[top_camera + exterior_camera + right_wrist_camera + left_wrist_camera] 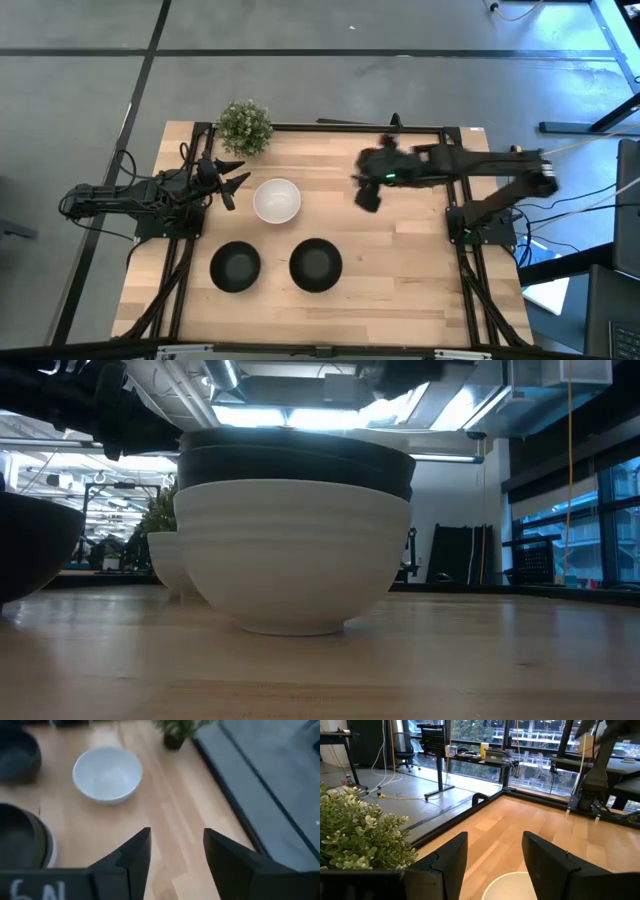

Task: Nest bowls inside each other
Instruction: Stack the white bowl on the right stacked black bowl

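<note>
A lone white bowl [276, 200] sits upright on the table, also seen in the right wrist view [107, 772]. A single black bowl [235, 266] stands near the front edge. Beside it is a stack [315, 265]: in the low view, a white bowl [295, 560] carries black bowls [300, 460] nested inside it. My left gripper [240, 178] is open, just left of the lone white bowl, whose rim [512, 887] shows below its fingers. My right gripper [366, 192] is open and hovers right of that bowl, above bare wood [176, 840].
A small green potted plant [245, 126] stands at the far left corner, close beside my left gripper [355, 835]. A black frame [455, 160] borders the tabletop. Bare wood lies between the bowls and the right edge.
</note>
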